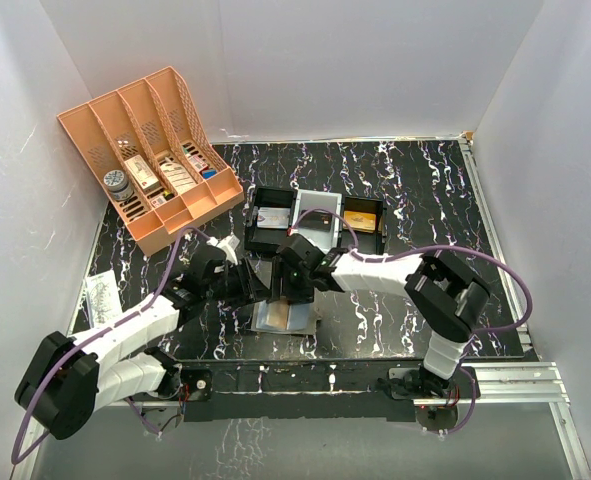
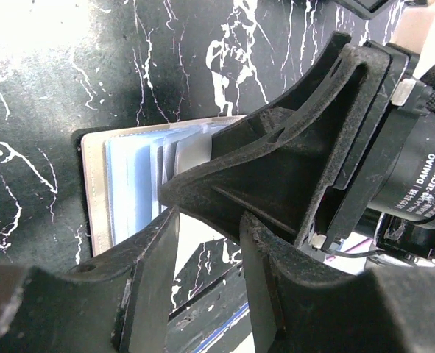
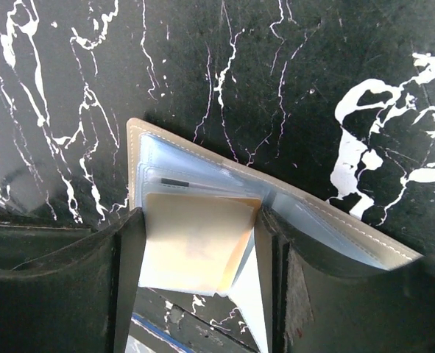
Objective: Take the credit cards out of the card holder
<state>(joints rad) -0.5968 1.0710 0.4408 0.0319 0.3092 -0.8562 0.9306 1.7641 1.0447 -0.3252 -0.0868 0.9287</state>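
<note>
Your left gripper (image 2: 206, 243) sits at the lower centre of its wrist view, jaws narrow, the open card holder (image 2: 129, 187) just left of its tips; whether it pinches anything you cannot tell; your right gripper (image 3: 195, 265) straddles one pale card (image 3: 191, 239) rising from that holder's slots, jaws flanking its edges; one holder lies at the overhead frame's centre.

White lettering on the black motor housing (image 2: 416, 176) of the right arm, seen in the left wrist view, reads "DAMIAO", with smaller lines beside it that seem to include "V3.0" and "DC". Labels on the small boxes (image 1: 160, 175) in the orange organiser (image 1: 105, 130) are too small to read.
</note>
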